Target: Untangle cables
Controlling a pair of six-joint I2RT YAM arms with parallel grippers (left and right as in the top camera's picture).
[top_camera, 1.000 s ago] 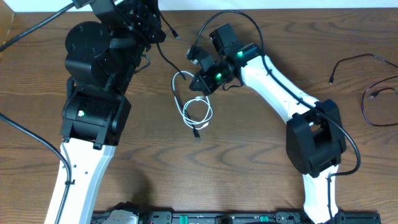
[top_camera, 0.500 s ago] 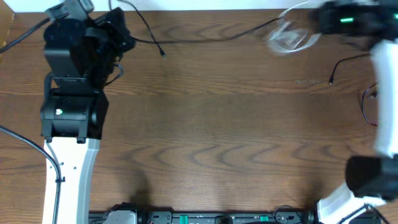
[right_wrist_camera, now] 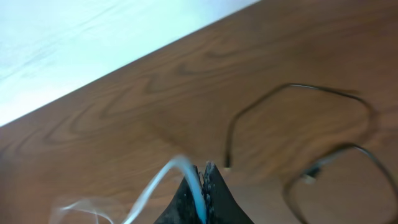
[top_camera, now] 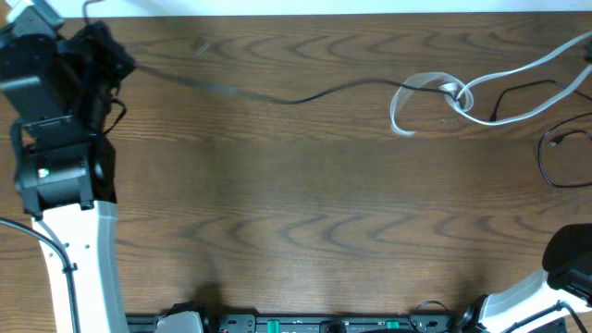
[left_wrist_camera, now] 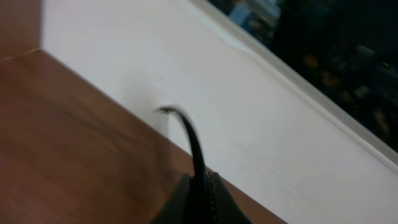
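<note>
The black cable (top_camera: 277, 97) stretches from my left gripper (top_camera: 116, 63) at the table's far left across to the white cable (top_camera: 435, 88). There the white cable forms a small loop with a knot and runs on off the right edge. In the left wrist view my left gripper (left_wrist_camera: 200, 182) is shut on the black cable (left_wrist_camera: 189, 137). My right gripper (right_wrist_camera: 203, 169) is shut on the white cable (right_wrist_camera: 163, 179); it lies outside the overhead view.
Two other thin black cables (top_camera: 523, 91) (top_camera: 555, 162) lie at the right side of the table, also seen as black cables (right_wrist_camera: 261, 102) (right_wrist_camera: 348, 152) beneath my right gripper. A white wall (left_wrist_camera: 186, 68) borders the table's back edge. The right arm's base (top_camera: 566, 259) stands front right.
Both arms have swung apart, the left to the far left and the right out past the right edge. The cables have been dragged from the middle and pulled out along the back.
</note>
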